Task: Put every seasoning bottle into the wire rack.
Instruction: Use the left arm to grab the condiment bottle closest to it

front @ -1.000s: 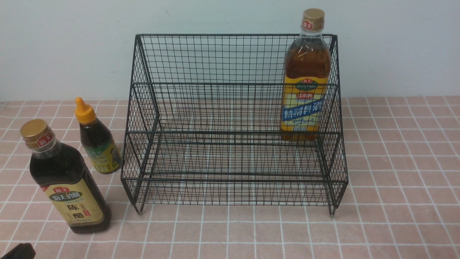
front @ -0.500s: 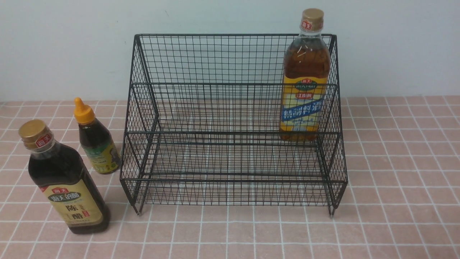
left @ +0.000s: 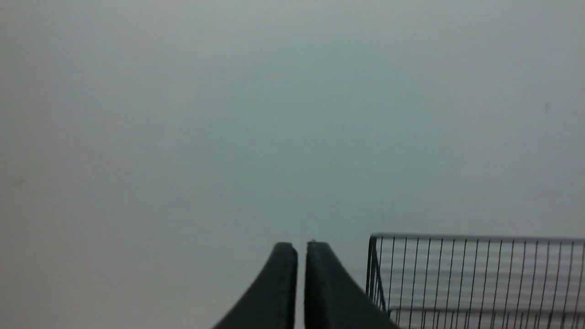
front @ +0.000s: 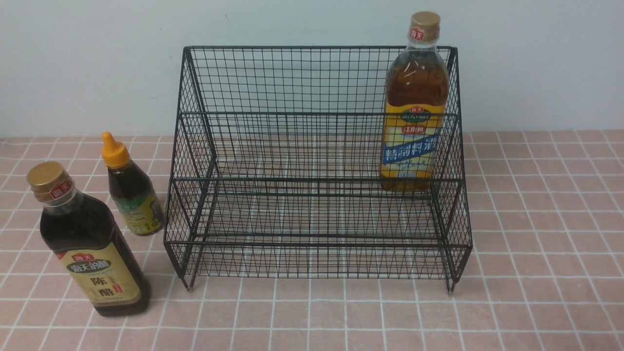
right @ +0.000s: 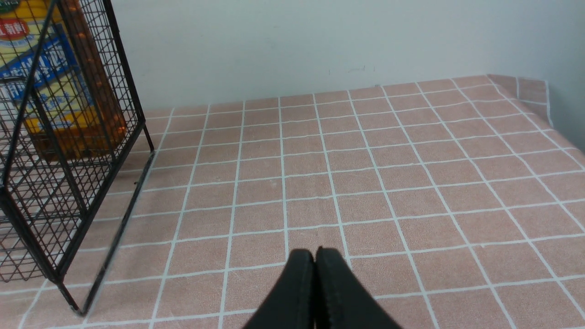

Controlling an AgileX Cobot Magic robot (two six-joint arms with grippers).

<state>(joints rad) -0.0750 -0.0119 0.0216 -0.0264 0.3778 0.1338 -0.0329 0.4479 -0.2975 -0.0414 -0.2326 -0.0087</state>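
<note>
Far left, the left claw (left: 301, 246) was out of the front view. Its own camera showed the tips all but pressed together with only a thin slit between them, pinching nothing and aimed at bare wall, with a corner of the rack in shot.

On the table (front: 536, 219), the dark bottle (front: 90, 243) stood upright, nearest the robot. The small bottle (front: 131, 195) stood behind it, just beside the rack's left side, so both were outside and waiting.

The rack (front: 317, 258) had both tiers bare across the left and middle. At its right end, on the upper tier, the amber bottle (front: 414, 112) was upright and home. By that count, one bottle was done and two were left.

The left arm looked the likely one to go next, probably for the dark bottle. To do it well, the claw would have to spread wide before dropping in and take the body squarely below the shoulder. It should come from the near side so the small bottle was not nudged. The lift would want to be straight up and clear of the rack's front rail. The set-down should be gentle, on open mesh well apart from the amber bottle. A tall, heavy bottle held too high could swing.

Far right, the right claw (right: 314, 253) sat pressed together, empty, low over bare table beside the rack.
</note>
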